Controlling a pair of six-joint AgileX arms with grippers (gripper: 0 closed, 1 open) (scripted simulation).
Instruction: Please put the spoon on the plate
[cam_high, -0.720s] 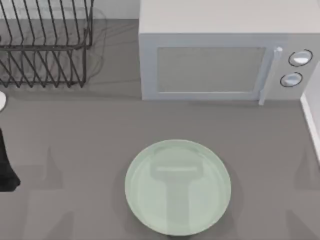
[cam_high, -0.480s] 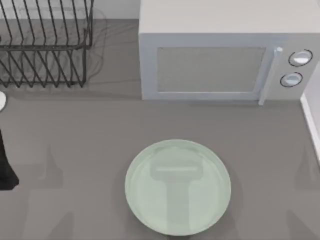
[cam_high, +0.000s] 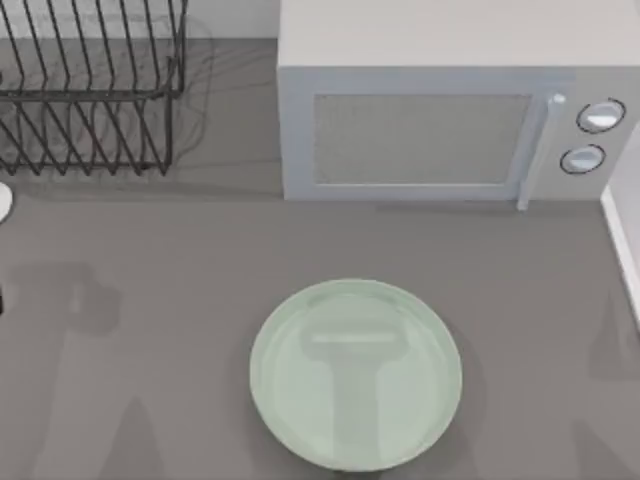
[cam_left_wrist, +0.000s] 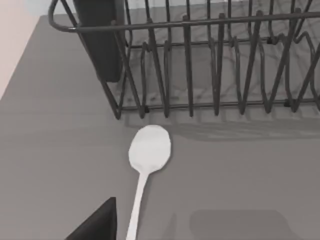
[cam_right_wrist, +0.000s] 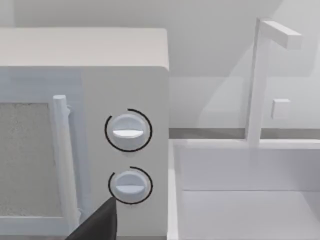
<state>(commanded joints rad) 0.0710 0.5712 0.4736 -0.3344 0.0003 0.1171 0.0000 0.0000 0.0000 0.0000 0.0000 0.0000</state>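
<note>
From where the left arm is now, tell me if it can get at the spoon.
Probably yes. The spoon lies flat on bare table, just clear of the dish rack, with nothing over it.

Plate (cam_high: 355, 373): on table (cam_high: 150, 400), centre-front. Microwave (cam_high: 440, 110): at plate's 12 o'clock, against the back. Dish rack (cam_high: 90, 90): at plate's 10 o'clock, left of microwave. Spoon (cam_left_wrist: 147, 160): flat on table just before the rack, at plate's 9–10 o'clock, bowl toward rack. Sink (cam_right_wrist: 250, 200): right of microwave.
</note>
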